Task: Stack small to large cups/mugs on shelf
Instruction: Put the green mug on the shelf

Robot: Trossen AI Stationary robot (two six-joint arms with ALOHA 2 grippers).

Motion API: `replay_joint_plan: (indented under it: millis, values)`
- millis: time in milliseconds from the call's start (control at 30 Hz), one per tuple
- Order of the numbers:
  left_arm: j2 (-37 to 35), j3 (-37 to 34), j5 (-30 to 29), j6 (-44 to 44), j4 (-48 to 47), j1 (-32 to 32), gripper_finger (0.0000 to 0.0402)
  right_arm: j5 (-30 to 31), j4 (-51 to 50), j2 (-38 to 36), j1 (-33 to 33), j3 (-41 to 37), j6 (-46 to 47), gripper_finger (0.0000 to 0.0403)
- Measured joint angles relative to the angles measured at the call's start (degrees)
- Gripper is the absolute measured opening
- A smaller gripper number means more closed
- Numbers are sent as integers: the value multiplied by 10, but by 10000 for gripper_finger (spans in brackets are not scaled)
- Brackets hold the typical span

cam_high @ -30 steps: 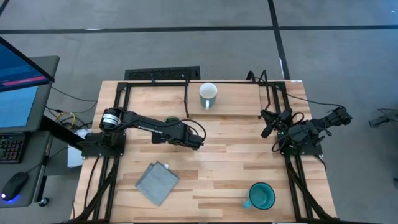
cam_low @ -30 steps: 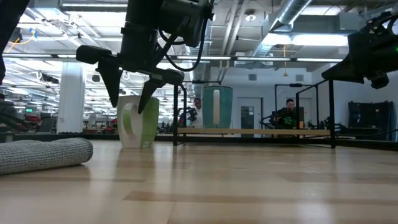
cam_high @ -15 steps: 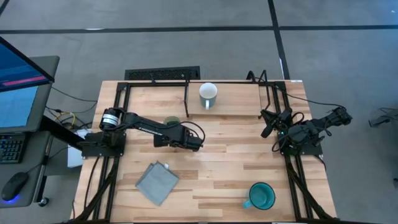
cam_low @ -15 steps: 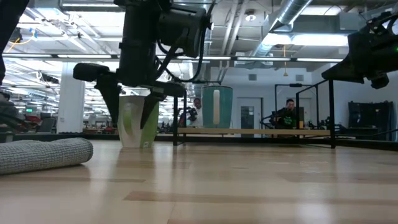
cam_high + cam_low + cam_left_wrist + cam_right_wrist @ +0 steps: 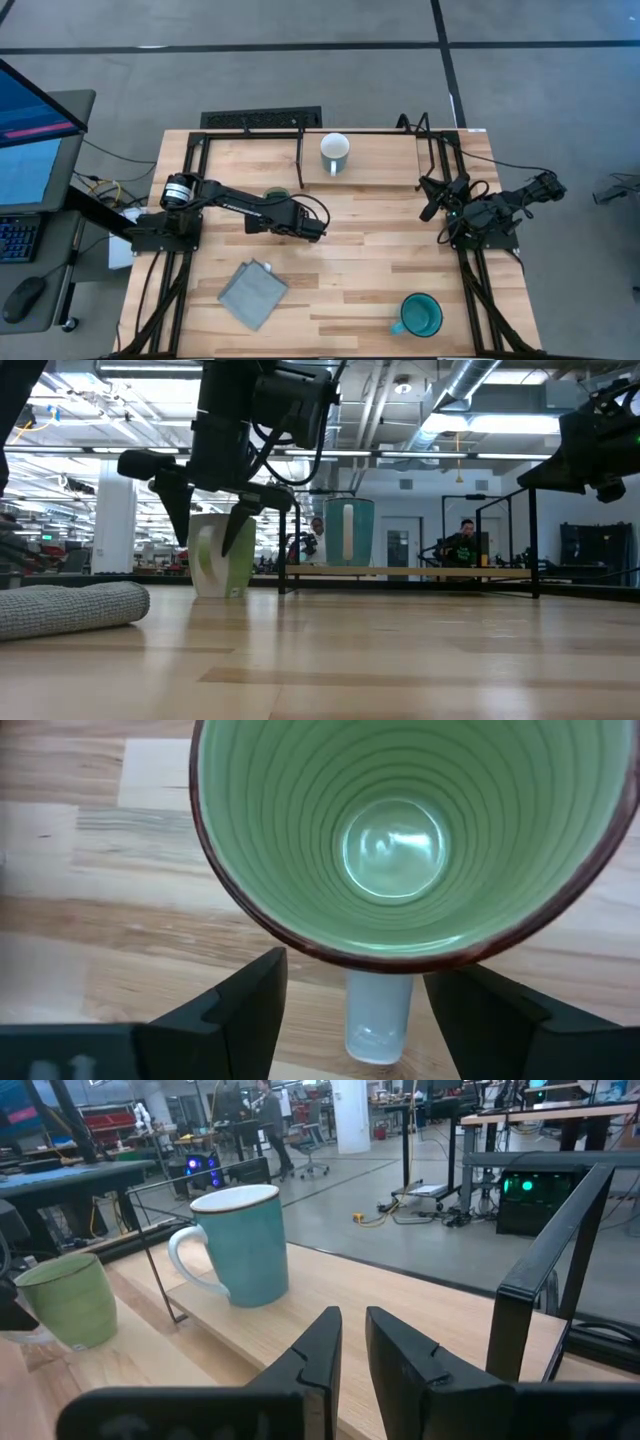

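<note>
Wooden surface [image 5: 340,250]: our left claw [image 5: 350,1010] hangs wide over the green mug [image 5: 400,830] at nine o'clock. Right claw [image 5: 345,1345] waits narrow at three. Closing off-centre could tip the mug.

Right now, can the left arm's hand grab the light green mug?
Probably yes. The left hand hangs right over the light green mug, its fingers open on either side of the handle, and nothing else sits between them. It seems to need only to drop a little and close.
</note>
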Motion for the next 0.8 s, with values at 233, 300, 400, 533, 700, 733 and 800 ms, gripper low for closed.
replay_joint_plan:
  millis: [233, 300, 400, 533, 700, 733, 800]
  values:
    - [0, 0, -3, -4, 0, 0, 203, 0, 0, 0, 0, 0, 0, 74]
    - [0, 0, -3, -4, 1, 0, 189, 0, 0, 0, 0, 0, 0, 74]
    - [0, 0, -3, -3, 1, 0, 166, 0, 0, 0, 0, 0, 0, 74]
    - [0, 0, -3, 2, 1, 0, 136, 0, 0, 0, 0, 0, 0, 74]
    - [0, 0, -3, 21, 6, 0, 108, 0, 0, 0, 0, 0, 0, 74]
    - [0, 0, -2, 26, 9, 0, 103, 0, 0, 0, 0, 0, 0, 74]
    - [0, 0, 0, 32, 11, 0, 95, 0, 0, 0, 0, 0, 0, 74]
